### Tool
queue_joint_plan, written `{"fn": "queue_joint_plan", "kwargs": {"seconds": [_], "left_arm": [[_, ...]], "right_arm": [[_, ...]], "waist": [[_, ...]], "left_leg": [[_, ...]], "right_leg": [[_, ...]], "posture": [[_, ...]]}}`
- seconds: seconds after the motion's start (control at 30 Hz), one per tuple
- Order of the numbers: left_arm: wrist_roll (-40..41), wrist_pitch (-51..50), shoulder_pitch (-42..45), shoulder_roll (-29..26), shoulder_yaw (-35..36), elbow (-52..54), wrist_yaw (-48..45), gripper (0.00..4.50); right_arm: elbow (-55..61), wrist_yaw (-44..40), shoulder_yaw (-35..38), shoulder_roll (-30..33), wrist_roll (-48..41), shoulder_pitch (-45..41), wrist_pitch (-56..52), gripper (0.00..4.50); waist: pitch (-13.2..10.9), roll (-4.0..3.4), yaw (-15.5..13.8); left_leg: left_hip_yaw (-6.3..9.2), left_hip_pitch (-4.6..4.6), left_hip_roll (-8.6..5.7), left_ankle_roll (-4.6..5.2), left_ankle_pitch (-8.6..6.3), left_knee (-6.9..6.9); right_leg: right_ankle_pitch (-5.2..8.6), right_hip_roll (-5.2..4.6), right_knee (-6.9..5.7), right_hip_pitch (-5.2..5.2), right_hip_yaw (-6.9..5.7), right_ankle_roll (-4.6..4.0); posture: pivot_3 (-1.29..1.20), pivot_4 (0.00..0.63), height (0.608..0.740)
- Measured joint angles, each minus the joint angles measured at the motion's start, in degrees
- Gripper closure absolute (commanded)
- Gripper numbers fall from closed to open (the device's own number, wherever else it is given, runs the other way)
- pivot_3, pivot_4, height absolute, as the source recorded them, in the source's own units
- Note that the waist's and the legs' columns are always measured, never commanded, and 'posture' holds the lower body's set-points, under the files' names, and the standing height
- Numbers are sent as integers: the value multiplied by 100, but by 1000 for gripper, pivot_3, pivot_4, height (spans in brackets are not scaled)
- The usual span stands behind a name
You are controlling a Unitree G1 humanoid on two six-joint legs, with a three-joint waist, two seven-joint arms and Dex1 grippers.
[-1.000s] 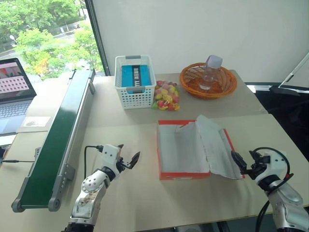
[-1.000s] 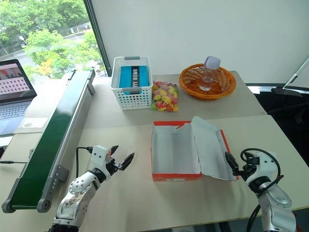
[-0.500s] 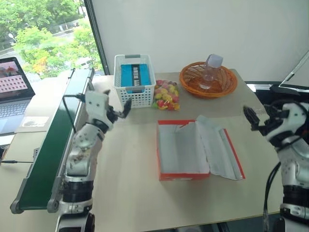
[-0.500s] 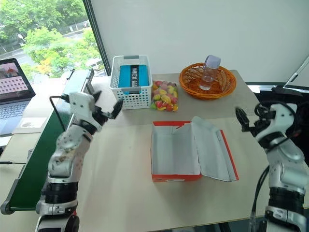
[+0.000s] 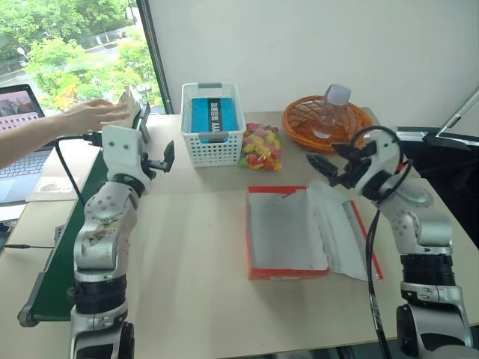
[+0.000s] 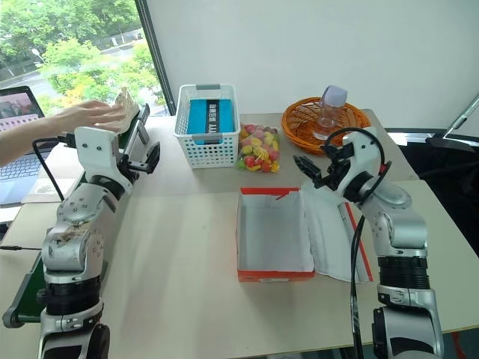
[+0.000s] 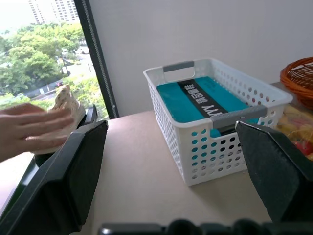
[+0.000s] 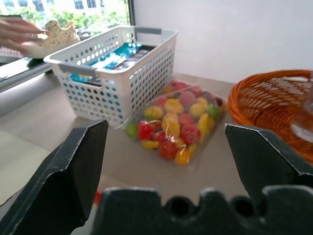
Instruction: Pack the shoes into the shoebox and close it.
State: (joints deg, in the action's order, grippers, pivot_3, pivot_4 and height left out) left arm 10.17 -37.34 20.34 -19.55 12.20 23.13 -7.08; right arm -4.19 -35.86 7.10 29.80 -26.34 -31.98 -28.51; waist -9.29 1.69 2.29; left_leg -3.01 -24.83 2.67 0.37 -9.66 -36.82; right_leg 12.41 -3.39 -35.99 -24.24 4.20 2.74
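Beige tabletop (image 5: 194, 247) by a window, green conveyor belt (image 5: 71, 247) along its 9 o'clock edge. Shoebox (image 5: 288, 235) sits open at center, lid (image 5: 348, 239) folded out toward 3 o'clock, tissue inside, no shoes in it yet. White lattice basket (image 5: 211, 123) at 12, candy bag (image 5: 260, 147) beside it, orange wicker bowl (image 5: 325, 123) with bottle at 1. A person's hand (image 5: 93, 116) sets a cream sneaker (image 7: 66, 105) on the belt's far end. Left gripper (image 5: 159, 158) and right gripper (image 6: 313, 170) hang raised, fingers spread wide, empty. Step looks like waiting for the shoe: keep jaws wide, approach along its length. Left wrist view shows the sneaker's knit texture; head views barely catch it.
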Motion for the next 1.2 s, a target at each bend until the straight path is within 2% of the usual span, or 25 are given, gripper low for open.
{"fn": "queue_joint_plan", "kwargs": {"seconds": [0.17, 0.33, 0.53, 0.63, 0.83, 0.97, 1.2], "left_arm": [[22, -333, -580, 164, 119, 344, 211, 17], [34, -431, -722, 89, 765, 433, 364, 17], [160, -450, -721, -545, 1879, 156, 325, 17], [255, -402, -736, -802, 2178, -213, 140, 17], [331, 96, -721, -1546, 2178, -1188, -549, 17], [372, 241, -245, -2119, 1864, -2376, -1228, 17], [348, 483, 167, -2382, 1316, -3408, -1829, 17]], "right_arm": [[450, -290, -250, -150, -224, 104, -447, 0], [776, -510, -518, -257, -418, 132, -720, 0], [895, -665, -781, -449, -419, 130, -843, 0], [858, -675, -868, -559, -398, 110, -837, 0], [705, -684, -918, -738, -285, 18, -792, 0], [716, -673, -975, -889, -191, -6, -778, 0], [1152, -700, -1009, -869, -238, 54, -911, 0]], "waist": [[-3, 5, 10], [-5, 9, 12], [-9, 18, 22], [-11, 23, 10], [-16, 41, -11], [-16, 42, -16], [-17, 45, 3]], "left_leg": [[4, 0, 3, 0, 0, 0], [4, 0, 5, -1, 1, -3], [2, 0, 12, -2, 0, -3], [3, 0, 12, -3, -1, -3], [-4, -2, 15, -20, -10, -2], [-5, -4, 18, -19, -9, 0], [-8, -26, 20, -15, -7, 7]], "right_leg": [[-1, 2, -4, -3, -5, -5], [3, 1, -3, -4, -8, 3], [5, 4, -5, -8, -14, -5], [5, 3, -5, -8, -18, -7], [8, -3, -3, -13, -23, -43], [6, -2, -8, -21, -30, -45], [0, -5, -6, -42, -30, -34]], "posture": [[0, 150, 740], [0, 150, 740], [0, 150, 740], [0, 150, 740], [0, 150, 740], [0, 150, 740], [0, 150, 740]]}}
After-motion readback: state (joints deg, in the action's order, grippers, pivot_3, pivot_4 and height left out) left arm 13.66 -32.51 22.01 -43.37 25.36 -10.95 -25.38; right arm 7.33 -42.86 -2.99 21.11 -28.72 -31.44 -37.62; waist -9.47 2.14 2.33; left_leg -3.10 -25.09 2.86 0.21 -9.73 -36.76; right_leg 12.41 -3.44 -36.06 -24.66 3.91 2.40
